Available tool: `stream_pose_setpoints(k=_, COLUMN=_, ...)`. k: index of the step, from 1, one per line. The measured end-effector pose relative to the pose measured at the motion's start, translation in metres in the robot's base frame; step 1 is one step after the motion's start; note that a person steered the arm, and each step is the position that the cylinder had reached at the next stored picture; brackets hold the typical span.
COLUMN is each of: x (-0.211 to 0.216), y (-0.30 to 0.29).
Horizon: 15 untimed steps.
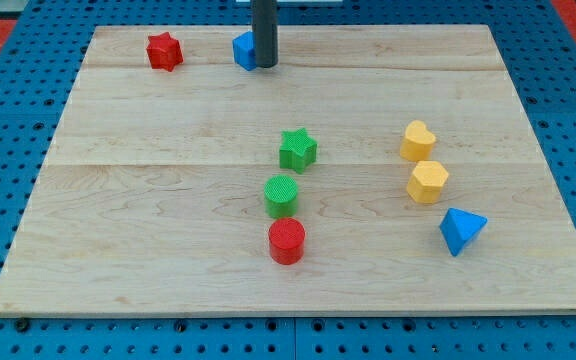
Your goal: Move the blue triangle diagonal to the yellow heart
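At the top edge of the pale wooden tabletop (148, 120), my tip (265, 66), the lower end of a straight dark rod with no hand to open or close, stands touching the right side of a small blue block (243, 50) whose shape is partly hidden behind the rod. The task's own piece, the blue triangle-shaped plastic block (461, 230), lies well apart from it, low on the view's right. The yellow heart-shaped block (418, 140) sits above it, with a yellow hexagonal block (427, 182) between the two.

The push on the triangle appears not yet begun; this reads as the approach stage. The next move likely calls for a long crossing to the lower right, then a contact on the triangle's side that sends it to a corner-wise spot off the heart.

Open board lies to the right of the yellow pair and between them and the green star-shaped block (297, 149). The green round block (281, 195) and red round block (287, 241) stand mid-board, the red star-shaped block (165, 50) at top left. The triangle rests near the right edge, so an outward shove risks losing it.
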State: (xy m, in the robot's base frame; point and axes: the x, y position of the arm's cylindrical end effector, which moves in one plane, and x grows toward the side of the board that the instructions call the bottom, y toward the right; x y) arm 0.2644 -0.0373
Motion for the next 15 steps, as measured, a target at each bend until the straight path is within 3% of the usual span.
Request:
stream_pose_setpoints(k=3, x=0.019, y=0.122)
stream_pose_setpoints(k=4, x=0.066, y=0.19)
stream_pose_setpoints(k=5, x=0.146, y=0.262)
stream_pose_setpoints(k=6, x=0.201, y=0.318)
stream_pose_setpoints(k=7, x=0.3, y=0.309)
stream_pose_setpoints(k=9, x=0.318, y=0.183)
stream_pose_setpoints(k=11, x=0.318, y=0.152)
stream_pose_setpoints(k=13, x=0.274, y=0.215)
stream_pose_setpoints(k=15, x=0.271, y=0.215)
